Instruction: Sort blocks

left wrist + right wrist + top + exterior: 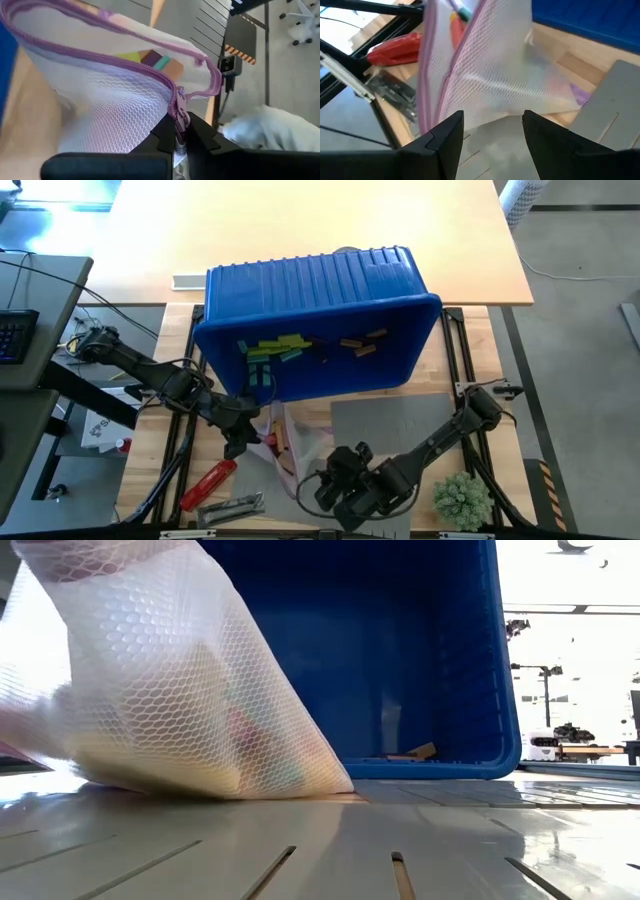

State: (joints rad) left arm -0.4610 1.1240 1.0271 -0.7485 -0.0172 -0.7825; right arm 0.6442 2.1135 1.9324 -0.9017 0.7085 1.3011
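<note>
A tilted blue bin at the table's middle holds lime, teal and tan blocks. In front of it is a white mesh bag with a purple zipper, and more blocks show inside it. My left gripper is shut on the bag's zipper edge. My right gripper stands open at the near side, pointing at the bag with nothing between its fingers. My left gripper pinches the bag's purple zipper edge at the zipper's end between its two fingers. It holds the bag's mouth up. The bag sags below the hold, and its lower part rests on the table.
A red tool and a metal piece lie at the near left. A grey mat covers the table right of the bag, and a green tuft sits at the near right. The bin's wall stands close behind the bag.
</note>
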